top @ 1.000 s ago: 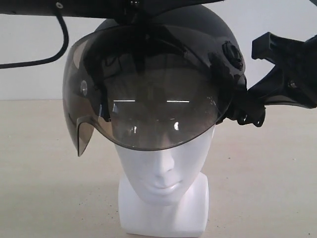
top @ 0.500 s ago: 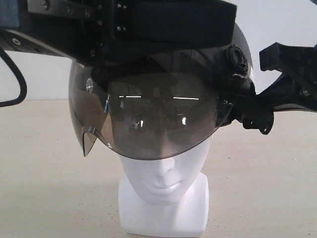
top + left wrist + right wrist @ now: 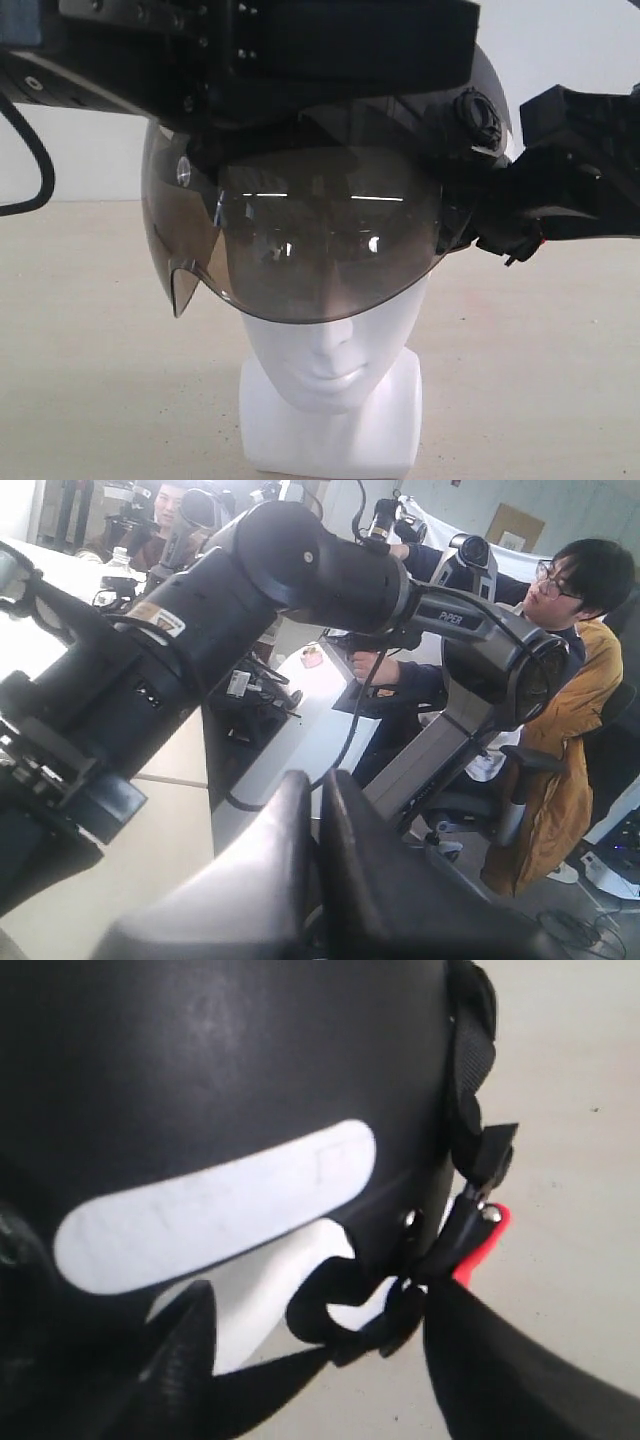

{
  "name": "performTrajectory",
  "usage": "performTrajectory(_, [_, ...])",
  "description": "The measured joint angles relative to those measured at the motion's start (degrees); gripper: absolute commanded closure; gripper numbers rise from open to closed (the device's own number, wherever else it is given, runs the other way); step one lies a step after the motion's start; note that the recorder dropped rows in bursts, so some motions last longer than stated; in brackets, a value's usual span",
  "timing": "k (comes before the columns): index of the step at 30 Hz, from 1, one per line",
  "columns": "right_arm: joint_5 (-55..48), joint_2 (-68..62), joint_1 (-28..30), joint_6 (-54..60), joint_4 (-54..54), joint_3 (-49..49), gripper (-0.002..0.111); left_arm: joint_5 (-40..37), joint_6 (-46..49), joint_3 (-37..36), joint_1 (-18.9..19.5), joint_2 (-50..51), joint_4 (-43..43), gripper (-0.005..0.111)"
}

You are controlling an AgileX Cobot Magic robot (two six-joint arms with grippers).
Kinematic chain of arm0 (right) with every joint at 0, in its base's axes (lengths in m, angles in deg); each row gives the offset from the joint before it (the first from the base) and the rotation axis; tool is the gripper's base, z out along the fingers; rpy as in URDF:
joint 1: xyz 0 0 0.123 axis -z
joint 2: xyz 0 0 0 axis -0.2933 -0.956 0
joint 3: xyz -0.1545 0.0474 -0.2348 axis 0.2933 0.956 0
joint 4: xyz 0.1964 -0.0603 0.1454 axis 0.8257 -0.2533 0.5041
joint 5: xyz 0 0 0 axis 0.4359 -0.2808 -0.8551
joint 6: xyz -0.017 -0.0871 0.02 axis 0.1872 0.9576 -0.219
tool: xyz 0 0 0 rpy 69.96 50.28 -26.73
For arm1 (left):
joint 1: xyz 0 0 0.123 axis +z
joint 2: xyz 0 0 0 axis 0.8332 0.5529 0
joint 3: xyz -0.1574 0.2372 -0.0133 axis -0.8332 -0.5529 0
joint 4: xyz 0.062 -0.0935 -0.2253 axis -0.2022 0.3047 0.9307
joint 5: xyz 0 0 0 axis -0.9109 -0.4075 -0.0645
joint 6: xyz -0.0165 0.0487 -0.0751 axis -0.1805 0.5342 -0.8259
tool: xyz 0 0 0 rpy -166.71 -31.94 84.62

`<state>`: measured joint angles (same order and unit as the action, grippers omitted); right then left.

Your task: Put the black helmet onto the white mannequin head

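- A white mannequin head (image 3: 330, 350) is standing upright on a pale tabletop (image 3: 90, 380), nearest the exterior camera and facing it.
- The black helmet (image 3: 200, 1060) is sitting over the crown of the head. Its smoky visor (image 3: 310, 240) is covering the brow and eyes, leaving the nose and lips showing.
- The right gripper (image 3: 320, 1305) is hovering at the helmet's side. Its fingers (image 3: 480, 1360) are standing apart, with a black strap (image 3: 350, 1320) hanging between them and a red buckle (image 3: 485, 1245) just beside one.
- The left arm (image 3: 250, 50) is stretching across the top of the helmet.
- The left gripper (image 3: 317, 780) is pointing out into the room, its fingers (image 3: 370, 880) pressing nearly together with nothing between them.
- Far behind, a person in dark clothes is sitting against a yellow jacket (image 3: 570, 730) draped over the chair.
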<state>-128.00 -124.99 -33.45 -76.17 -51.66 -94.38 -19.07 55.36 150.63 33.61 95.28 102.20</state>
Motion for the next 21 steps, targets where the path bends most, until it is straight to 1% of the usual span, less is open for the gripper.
performTrajectory(10, [-1.7, 0.0, 0.0, -1.9, -1.4, 0.3, 0.044, 0.1, 0.0, 0.0, 0.0, 0.0, 0.0, 0.102])
performTrajectory(12, [-1.3, 0.5, -0.1, -3.7, -3.7, -0.2, 0.044, 0.1, 0.0, 0.0, 0.0, 0.0, 0.0, 0.102])
performTrajectory(16, [-2.3, 3.4, -0.1, -10.1, -11.5, -4.0, 0.044, 0.1, 0.0, 0.0, 0.0, 0.0, 0.0, 0.102])
performTrajectory(19, [-5.6, 4.3, -0.1, -11.2, -10.4, -4.4, 0.044, 0.1, 0.0, 0.0, 0.0, 0.0, 0.0, 0.102])
performTrajectory(21, [-8.2, 4.3, -0.1, -9.7, -9.4, -4.4, 0.044, 0.1, 0.0, 0.0, 0.0, 0.0, 0.0, 0.102])
